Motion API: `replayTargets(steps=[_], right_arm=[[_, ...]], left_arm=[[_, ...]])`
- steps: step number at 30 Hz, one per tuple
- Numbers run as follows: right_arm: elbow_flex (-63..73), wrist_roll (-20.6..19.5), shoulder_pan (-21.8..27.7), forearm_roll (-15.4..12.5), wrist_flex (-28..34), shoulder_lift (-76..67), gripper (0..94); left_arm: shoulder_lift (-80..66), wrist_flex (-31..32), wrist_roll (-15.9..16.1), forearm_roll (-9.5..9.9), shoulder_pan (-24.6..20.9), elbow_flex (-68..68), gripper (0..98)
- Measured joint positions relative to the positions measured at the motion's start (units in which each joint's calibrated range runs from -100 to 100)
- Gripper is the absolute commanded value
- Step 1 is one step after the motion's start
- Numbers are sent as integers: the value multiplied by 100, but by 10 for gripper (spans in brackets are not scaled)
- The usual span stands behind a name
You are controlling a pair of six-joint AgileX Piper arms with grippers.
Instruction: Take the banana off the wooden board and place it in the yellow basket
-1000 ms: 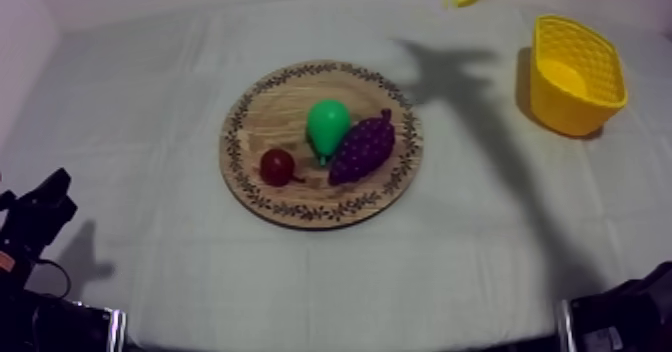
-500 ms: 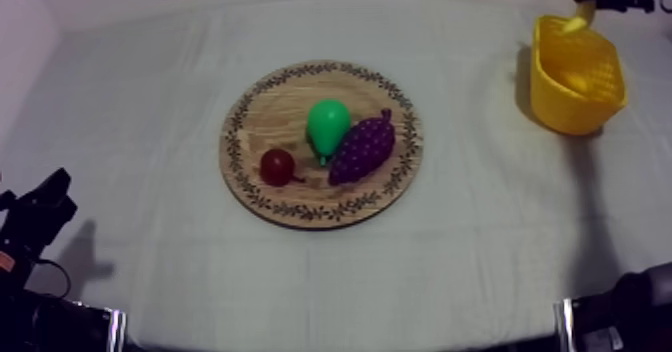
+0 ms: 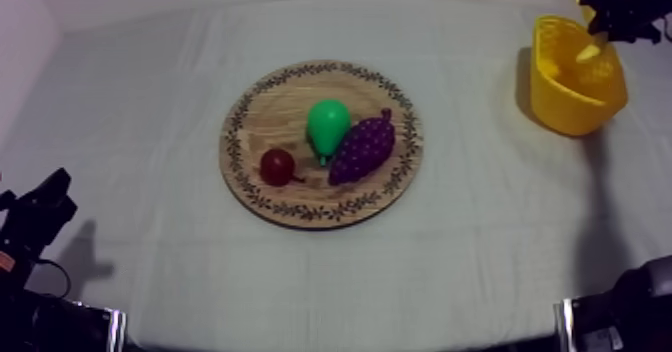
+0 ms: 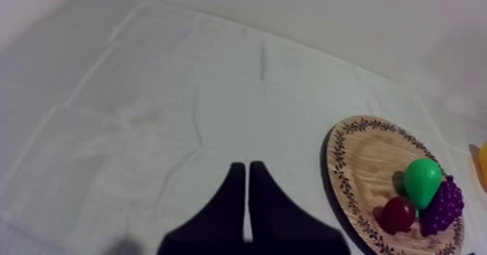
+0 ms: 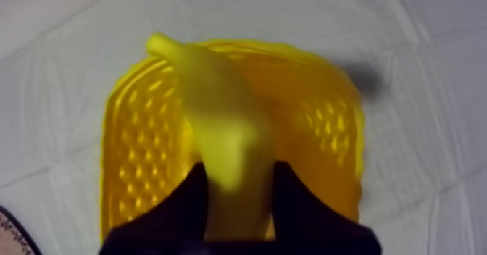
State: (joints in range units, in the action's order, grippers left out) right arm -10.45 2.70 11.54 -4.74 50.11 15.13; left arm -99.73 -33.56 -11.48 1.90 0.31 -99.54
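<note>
Right fingers (image 5: 181,207) clamp the curved yellow toy banana (image 5: 217,106) over the yellow lattice basket (image 5: 123,149); left fingers (image 4: 232,207) rest together. Released off-centre, it could glance off and land outside.

Left tool (image 4: 246,168) low at rest, fingers together; right tool (image 5: 239,168) far outstretched, fingers clamped on the banana (image 5: 210,91).

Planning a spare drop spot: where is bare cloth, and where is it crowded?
Bare cloth: between wooden board and yellow basket; between board and left pincer. Crowded: board's middle, with pear, grapes, small red fruit; the basket, under right pincer holding banana.
</note>
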Motion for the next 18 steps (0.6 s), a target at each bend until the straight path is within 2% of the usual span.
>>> replayTargets(steps=[4,8,13,18], right_arm=[[-30,-36,23,47,-78,192,318],[-131,-40,19,70,-131,213,393],[-329,-55,-26,97,-140,-28,434],[-622,-36,-78,78,-131,-521,429]], left_arm=[[0,0,0,0,0,0,1],[0,0,0,0,0,0,1],[0,0,-2,0,0,0,1],[0,0,-2,0,0,0,1]])
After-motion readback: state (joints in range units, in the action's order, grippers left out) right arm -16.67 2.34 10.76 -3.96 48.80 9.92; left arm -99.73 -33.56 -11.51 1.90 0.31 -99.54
